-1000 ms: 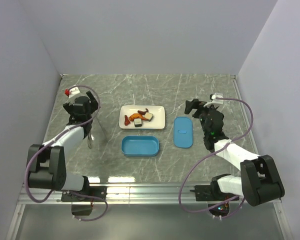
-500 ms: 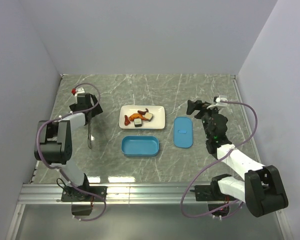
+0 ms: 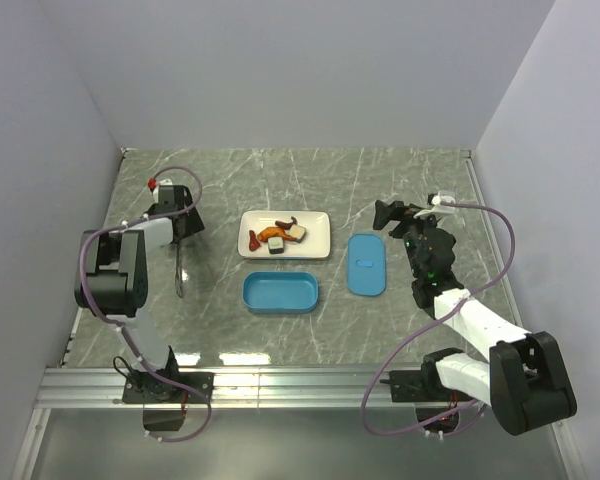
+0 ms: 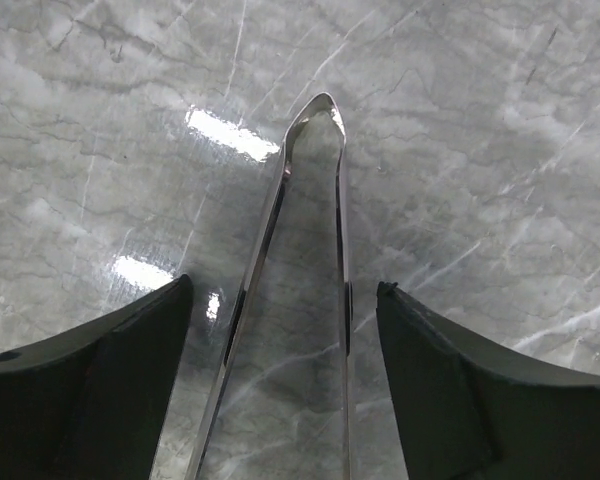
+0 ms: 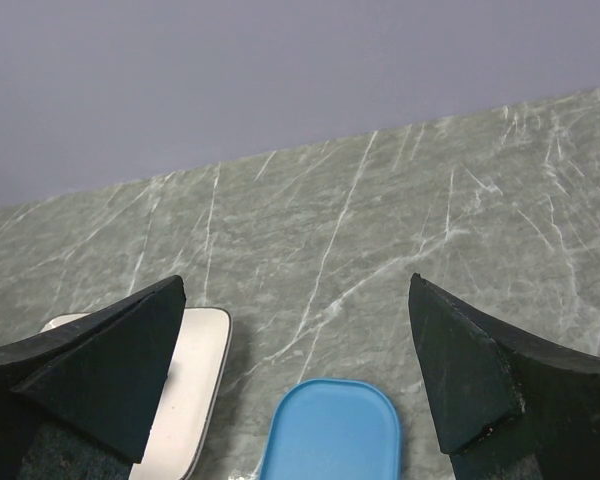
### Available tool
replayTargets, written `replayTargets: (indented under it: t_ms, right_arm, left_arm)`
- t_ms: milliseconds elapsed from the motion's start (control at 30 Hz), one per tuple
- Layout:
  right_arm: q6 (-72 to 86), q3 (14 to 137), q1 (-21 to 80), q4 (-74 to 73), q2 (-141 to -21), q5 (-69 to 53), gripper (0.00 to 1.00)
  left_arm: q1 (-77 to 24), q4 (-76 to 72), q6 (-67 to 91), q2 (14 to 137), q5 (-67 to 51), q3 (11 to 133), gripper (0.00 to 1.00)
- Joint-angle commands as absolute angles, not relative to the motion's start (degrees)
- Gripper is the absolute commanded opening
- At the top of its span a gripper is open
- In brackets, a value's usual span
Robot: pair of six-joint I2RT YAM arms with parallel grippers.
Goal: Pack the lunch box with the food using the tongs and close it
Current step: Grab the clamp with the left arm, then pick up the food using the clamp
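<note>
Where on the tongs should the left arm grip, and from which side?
Across both legs of the tongs, short of the joined end, coming down from above. They lie flat on the table in a narrow V, so one of the fingers can go outside each leg. The left gripper straddles them that way, with gaps on both sides.
</note>
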State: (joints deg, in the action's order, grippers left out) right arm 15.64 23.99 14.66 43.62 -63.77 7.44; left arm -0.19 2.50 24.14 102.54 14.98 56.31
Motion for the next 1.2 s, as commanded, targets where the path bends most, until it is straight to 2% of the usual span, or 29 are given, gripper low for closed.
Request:
replayTargets:
  t_ms: [0,133,167,300,367,667,1167]
  right_arm:
    - [16.1,23.9,14.9,45.2,-62.4,7.8,1.0]
    - [16.1,24.1,14.9,45.1,-62.5,7.5,1.0]
    - [16.1,24.1,14.9,45.2,-62.6,7.5,1.0]
    - [16.1,24.2,14.8,45.0,-62.8,7.6,1.0]
    - [16.1,24.3,14.9,44.9,-62.8,7.6,1.0]
    - [16.0,23.9,14.9,45.1,-62.9,8.4,0.99]
    - [16.2,23.9,14.9,45.0,-63.7,9.1,0.99]
  left_arm:
    - [-0.2,4.9,24.2,103.1,15.1,58.6,0.79]
    - [-0.2,6.8,24.2,104.9,15.9,60.3,0.75]
    - [-0.1,7.2,24.2,105.7,16.3,60.6,0.71]
    - [-1.0,6.8,24.2,105.0,18.6,60.4,0.46]
    - [-1.5,5.9,24.2,102.9,19.9,59.6,0.43]
    - [-13.0,-3.7,20.4,90.2,36.9,53.5,0.43]
    - [-25.2,-14.5,13.5,79.9,44.7,49.4,0.44]
